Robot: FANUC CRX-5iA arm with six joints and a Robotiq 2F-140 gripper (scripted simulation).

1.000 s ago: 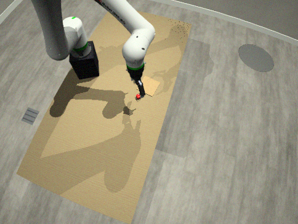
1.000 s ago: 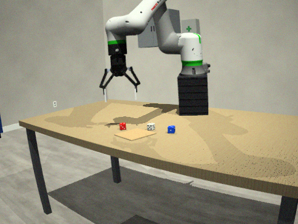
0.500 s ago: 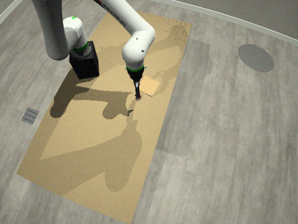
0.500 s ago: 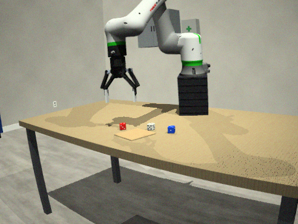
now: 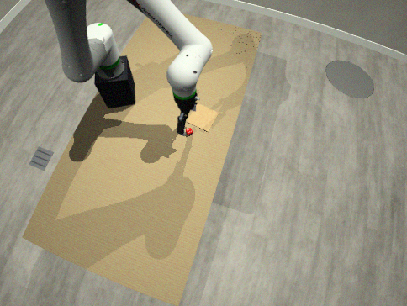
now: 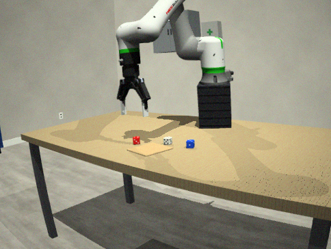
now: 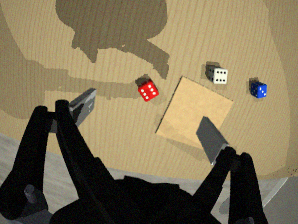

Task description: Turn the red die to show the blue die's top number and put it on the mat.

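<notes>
The red die (image 6: 136, 139) sits flat on the table just off the left corner of the thin tan mat (image 6: 150, 148); it also shows in the wrist view (image 7: 148, 90) and in the top view (image 5: 189, 132). The white die (image 6: 167, 140) stands beside the mat's far corner, and the blue die (image 6: 190, 143) stands to its right. In the wrist view the blue die lies to the right of the mat (image 7: 193, 112) and the white die (image 7: 217, 75). My gripper (image 6: 134, 112) hangs open and empty well above the table, above the red die.
The arm's black base block (image 6: 214, 105) stands at the back of the table. The table's near edge (image 6: 137, 168) runs just in front of the mat.
</notes>
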